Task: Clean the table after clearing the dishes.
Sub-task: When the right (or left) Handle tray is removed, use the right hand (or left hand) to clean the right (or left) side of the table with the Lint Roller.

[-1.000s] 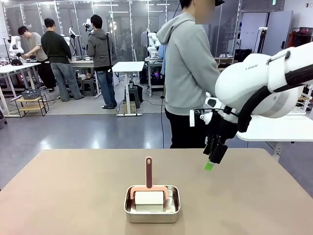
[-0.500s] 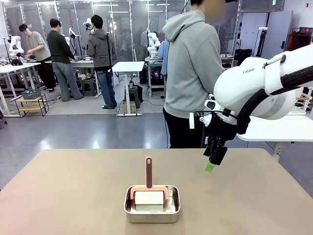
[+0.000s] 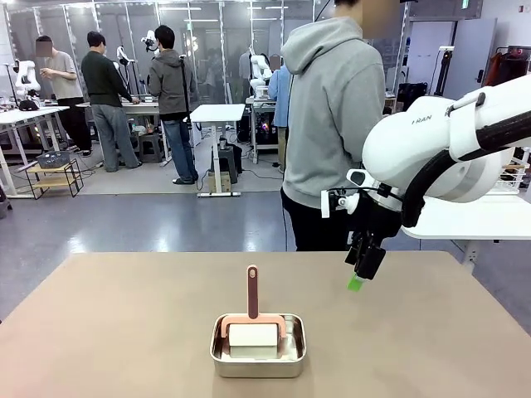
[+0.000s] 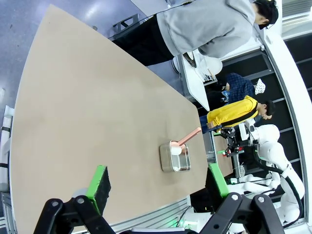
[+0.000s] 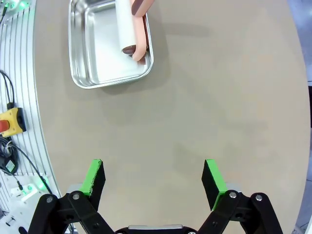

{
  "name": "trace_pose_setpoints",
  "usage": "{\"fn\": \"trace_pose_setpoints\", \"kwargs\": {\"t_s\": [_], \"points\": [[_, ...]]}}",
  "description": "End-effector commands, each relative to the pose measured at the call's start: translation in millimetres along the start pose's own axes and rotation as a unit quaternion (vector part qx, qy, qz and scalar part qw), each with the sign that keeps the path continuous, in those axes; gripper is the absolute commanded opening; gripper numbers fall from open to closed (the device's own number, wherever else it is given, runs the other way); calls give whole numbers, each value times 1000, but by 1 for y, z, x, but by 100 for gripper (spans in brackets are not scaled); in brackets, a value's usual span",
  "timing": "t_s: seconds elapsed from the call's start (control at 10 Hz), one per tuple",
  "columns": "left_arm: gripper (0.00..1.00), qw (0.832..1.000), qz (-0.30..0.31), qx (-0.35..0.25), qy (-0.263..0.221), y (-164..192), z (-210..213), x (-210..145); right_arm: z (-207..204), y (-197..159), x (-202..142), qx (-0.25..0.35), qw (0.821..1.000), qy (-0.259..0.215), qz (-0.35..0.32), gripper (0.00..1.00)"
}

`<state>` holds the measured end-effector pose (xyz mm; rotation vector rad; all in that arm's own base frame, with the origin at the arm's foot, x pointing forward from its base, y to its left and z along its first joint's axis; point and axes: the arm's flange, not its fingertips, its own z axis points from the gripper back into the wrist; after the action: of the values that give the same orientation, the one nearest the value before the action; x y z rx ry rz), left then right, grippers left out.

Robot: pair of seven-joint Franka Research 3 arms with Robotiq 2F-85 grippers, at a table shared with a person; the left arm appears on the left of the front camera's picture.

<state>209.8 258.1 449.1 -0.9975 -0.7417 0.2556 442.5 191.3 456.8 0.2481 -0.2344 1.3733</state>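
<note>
Dishes seemingly cleared, tabletop [image 3: 124,315] cleaning waiting; I'm hovering both jaws wide open, empty, roller [image 3: 253,334] sitting in its pan [image 3: 257,370]

A small shiny steel rectangular pan [image 3: 257,370] sits on the wide taupe-brown counter [image 3: 124,332], close to its near edge and midway between its side edges. In the pan lies a pink-handled white roller [image 3: 253,333], handle towards the far edge. The black right claw [image 3: 357,280] hangs over the counter's far right part. A person in a grey hooded top [image 3: 332,124] stands behind the far edge.
</note>
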Motion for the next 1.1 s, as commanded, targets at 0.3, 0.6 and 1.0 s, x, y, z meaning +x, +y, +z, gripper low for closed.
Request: {"fn": "trace_pose_setpoints", "kwargs": {"t_s": [0.3,0.6,1.0], "points": [[100,1000,4,-7,1,-4,3,2,-12,-37,74,84,993,22,82,100],[100,1000,4,-7,1,-4,3,2,-34,-59,128,145,981,71,110,100],[100,1000,4,-7,1,-4,3,2,-57,-61,173,180,970,123,109,100]]}}
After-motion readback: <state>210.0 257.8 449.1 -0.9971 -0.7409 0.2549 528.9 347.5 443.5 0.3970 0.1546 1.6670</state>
